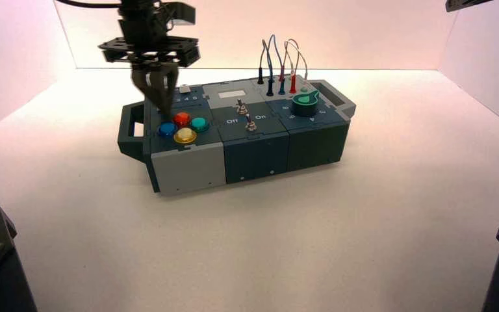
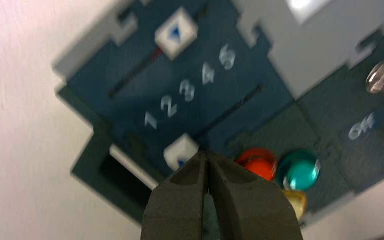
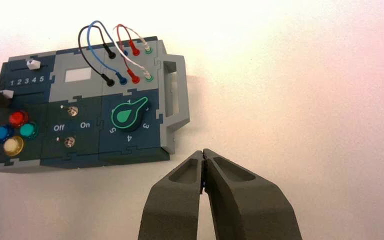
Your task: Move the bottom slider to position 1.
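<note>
Two white plastic slider knobs, faceted and squarish, sit on the box [image 1: 256,149] in the centre-left of the high view. The bottom slider [image 2: 181,151] stands at the 1 end of its dark slot, beside position 1 [image 2: 150,120]; the top slider [image 2: 176,33] is near the 4. Just by the bottom slider, above the upper-left part of the box, is the left gripper [image 2: 206,154], its tapered, matte dark fingers closed together with nothing between them; whether they touch the knob cannot be told. Idle above the worktop [image 1: 266,240], the right gripper [image 3: 203,151] also has its fingers shut and empty.

Smooth panels in grey and dark blue-green interlock like jigsaw pieces across the box, with squared, looped handles at both ends. Glossy round push-buttons, red [image 1: 182,119], blue [image 1: 167,130], green [image 1: 199,124] and yellow [image 1: 185,135], cluster on its left part. Metal toggle switches [image 1: 242,107] rise mid-box beside white "Off" and "On" lettering. Farther right is a round dark green knob [image 1: 305,104] with a brighter teardrop pointer; behind it arch thin, flexible wires [image 1: 273,49] in black, blue, red and white.

Pale and smooth, the worktop carries a soft sheen and fills the lower frame. Plain, pink-tinged walls [image 1: 312,36] close off the space at the top and sides.
</note>
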`<control>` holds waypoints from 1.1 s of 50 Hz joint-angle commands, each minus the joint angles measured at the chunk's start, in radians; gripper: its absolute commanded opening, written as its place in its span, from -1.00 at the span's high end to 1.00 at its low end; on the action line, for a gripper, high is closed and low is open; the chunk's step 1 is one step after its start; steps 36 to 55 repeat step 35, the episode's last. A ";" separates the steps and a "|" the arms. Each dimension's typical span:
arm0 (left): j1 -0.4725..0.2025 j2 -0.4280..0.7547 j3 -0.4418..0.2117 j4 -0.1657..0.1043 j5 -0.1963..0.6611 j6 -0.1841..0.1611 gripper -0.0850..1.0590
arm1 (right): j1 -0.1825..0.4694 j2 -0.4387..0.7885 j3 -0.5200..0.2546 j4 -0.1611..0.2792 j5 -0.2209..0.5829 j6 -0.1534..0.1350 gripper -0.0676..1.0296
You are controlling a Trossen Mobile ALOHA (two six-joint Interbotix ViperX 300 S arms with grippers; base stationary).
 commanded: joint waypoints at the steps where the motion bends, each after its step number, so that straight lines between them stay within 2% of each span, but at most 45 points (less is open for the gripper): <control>1: 0.005 -0.078 -0.002 0.009 0.011 -0.002 0.91 | 0.002 0.000 -0.009 0.000 -0.008 -0.005 0.92; 9: 0.008 -0.143 0.011 0.011 0.020 -0.005 0.91 | 0.002 -0.012 -0.006 0.000 -0.006 -0.005 0.92; 31: 0.009 -0.221 0.052 0.011 0.040 -0.006 0.91 | 0.002 -0.015 0.014 0.005 -0.018 0.000 0.92; 55: 0.009 -0.224 0.052 0.014 0.040 -0.005 0.91 | 0.002 -0.014 0.018 0.008 -0.018 0.000 0.92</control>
